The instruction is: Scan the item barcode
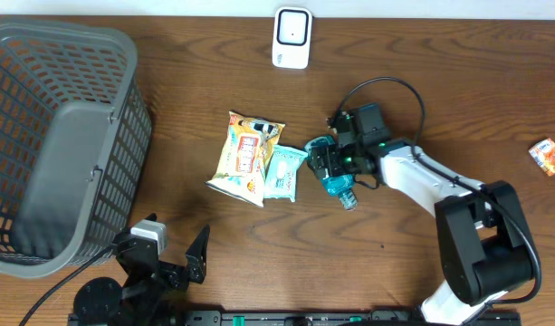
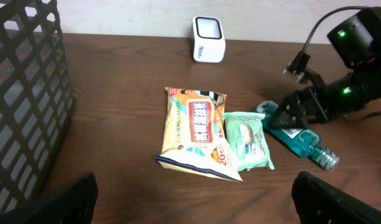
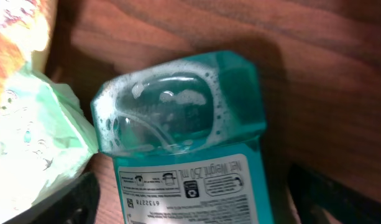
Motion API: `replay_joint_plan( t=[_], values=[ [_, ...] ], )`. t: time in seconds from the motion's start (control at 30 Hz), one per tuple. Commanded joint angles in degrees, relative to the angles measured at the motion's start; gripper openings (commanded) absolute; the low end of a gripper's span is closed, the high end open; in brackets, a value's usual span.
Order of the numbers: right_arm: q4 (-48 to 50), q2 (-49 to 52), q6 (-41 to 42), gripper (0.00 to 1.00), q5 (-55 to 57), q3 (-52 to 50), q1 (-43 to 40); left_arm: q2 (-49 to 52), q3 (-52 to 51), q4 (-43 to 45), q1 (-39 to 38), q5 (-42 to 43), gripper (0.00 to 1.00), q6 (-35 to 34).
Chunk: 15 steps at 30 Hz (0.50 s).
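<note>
A teal mouthwash bottle [image 1: 340,186] lies on its side on the wooden table, cap pointing toward the front. Its white back label with small print faces up in the right wrist view. My right gripper [image 1: 329,163] hovers low over the bottle [image 3: 178,112], open, one finger on each side [image 3: 196,202], with a gap at both sides. A white scanner [image 1: 292,38] stands at the table's far edge. My left gripper [image 1: 176,246] rests near the front left edge, open and empty [image 2: 193,205].
A yellow snack bag [image 1: 247,158] and a pale green wipes pack [image 1: 283,172] lie side by side just left of the bottle. A large grey mesh basket [image 1: 123,54] fills the left side. A small orange packet [image 1: 549,156] lies at the far right.
</note>
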Motion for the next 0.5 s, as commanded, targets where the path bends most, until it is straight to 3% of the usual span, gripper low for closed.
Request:
replay_joint_plan(
  t=[0.0, 0.2, 0.33, 0.47],
  values=[
    [-4.5, 2.8, -1.9, 0.87, 9.1, -1.3, 4.0, -0.3, 0.3, 0.0, 0.2, 0.7, 0.98, -0.1],
    [-7.8, 2.8, -5.4, 0.69, 12.4, -1.3, 5.8, -0.3, 0.3, 0.0, 0.2, 0.8, 0.98, -0.1],
    [-7.7, 2.8, -8.7, 0.52, 7.6, -1.3, 5.6, -0.3, 0.3, 0.0, 0.2, 0.7, 0.98, -0.1],
    [-7.7, 2.8, -9.2, 0.44, 5.8, -1.3, 5.5, -0.3, 0.3, 0.0, 0.2, 0.8, 0.98, -0.1]
  ],
)
